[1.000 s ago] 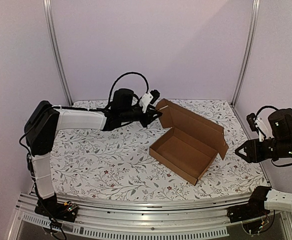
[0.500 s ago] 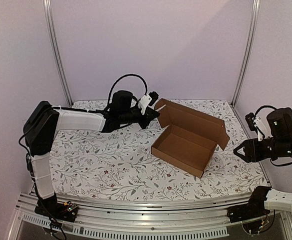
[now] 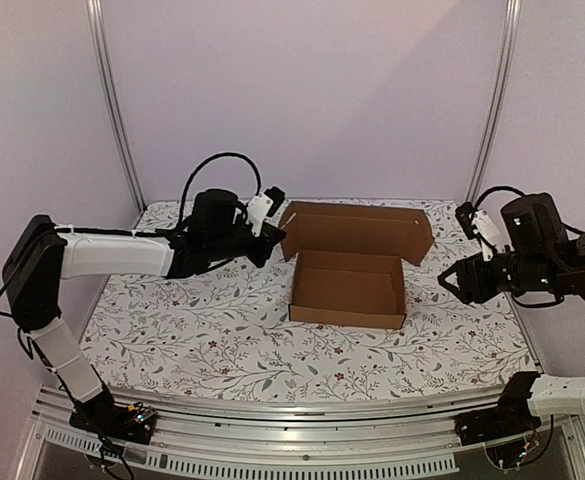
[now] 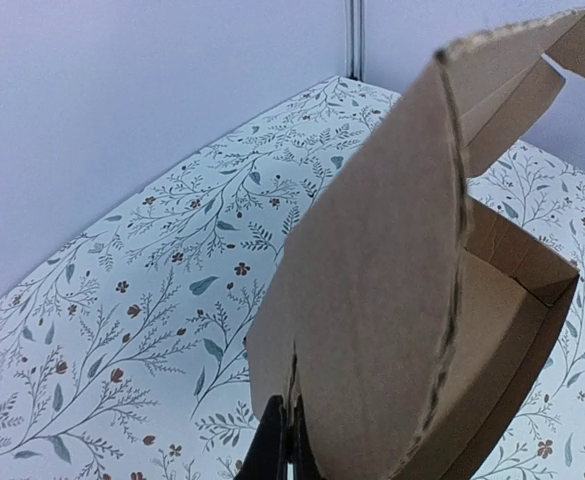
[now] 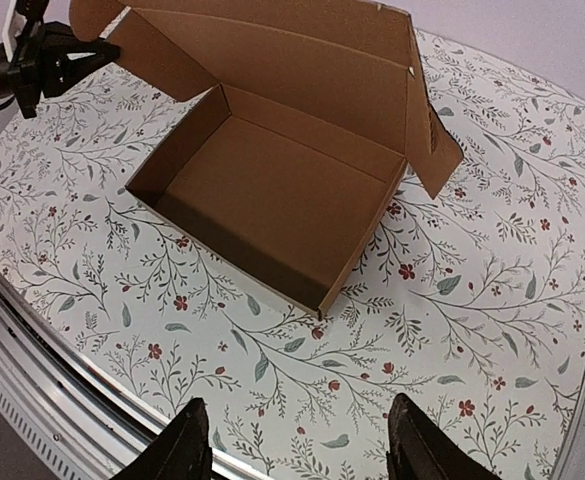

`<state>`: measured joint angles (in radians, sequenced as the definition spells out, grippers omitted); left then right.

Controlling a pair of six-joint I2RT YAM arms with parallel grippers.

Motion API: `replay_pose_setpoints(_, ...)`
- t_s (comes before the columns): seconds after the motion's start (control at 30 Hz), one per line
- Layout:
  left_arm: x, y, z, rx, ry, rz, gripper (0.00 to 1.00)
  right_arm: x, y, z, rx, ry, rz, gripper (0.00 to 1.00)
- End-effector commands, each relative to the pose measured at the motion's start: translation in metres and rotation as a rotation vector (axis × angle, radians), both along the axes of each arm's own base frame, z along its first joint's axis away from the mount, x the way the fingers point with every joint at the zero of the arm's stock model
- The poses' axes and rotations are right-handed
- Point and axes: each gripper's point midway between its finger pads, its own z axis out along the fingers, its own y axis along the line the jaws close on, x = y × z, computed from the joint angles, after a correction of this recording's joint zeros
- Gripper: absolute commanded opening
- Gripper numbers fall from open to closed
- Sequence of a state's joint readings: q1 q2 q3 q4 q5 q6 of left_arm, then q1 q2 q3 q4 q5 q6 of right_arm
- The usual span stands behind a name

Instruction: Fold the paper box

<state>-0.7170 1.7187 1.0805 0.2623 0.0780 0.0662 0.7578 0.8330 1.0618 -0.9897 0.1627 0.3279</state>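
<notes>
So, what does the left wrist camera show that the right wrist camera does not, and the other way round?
Only the left wrist: a side flap of the paper box close up, its raw edge showing, and a metal post at the wall. Only the right wrist: the whole open tray from above, the open, empty right gripper, and the table's near metal rail. Both: the box with its lid raised, the left gripper pinching that flap, and the floral tablecloth.

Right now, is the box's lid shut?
No, the paper box is open, its lid standing up at the back.
</notes>
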Motion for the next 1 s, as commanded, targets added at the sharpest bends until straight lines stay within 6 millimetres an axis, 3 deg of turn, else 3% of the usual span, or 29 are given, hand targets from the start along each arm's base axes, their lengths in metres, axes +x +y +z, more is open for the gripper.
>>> replay_pose_setpoints(0.0, -0.013, 0.030, -0.012, 0.062, 0.089, 0.114, 0.00, 0.026, 0.025, 0.014, -0.085, -0.136, 0.142, 0.59)
replay_pose_setpoints(0.23, -0.048, 0.047, 0.008, 0.025, 0.141, 0.142, 0.00, 0.054, 0.051, -0.002, -0.210, -0.206, 0.264, 0.59)
replay_pose_setpoints(0.4, -0.071, 0.059, 0.009, 0.038, 0.185, 0.133, 0.00, 0.068, 0.066, -0.012, -0.230, -0.296, 0.334, 0.60)
replay_pose_setpoints(0.6, -0.093, 0.066, 0.010, 0.054, 0.225, 0.113, 0.00, 0.093, 0.061, -0.011, -0.143, -0.323, 0.304, 0.60)
replay_pose_setpoints(0.97, -0.124, 0.086, 0.024, -0.008, 0.277, 0.111, 0.00, 0.110, 0.079, -0.020, -0.017, -0.300, 0.446, 0.65)
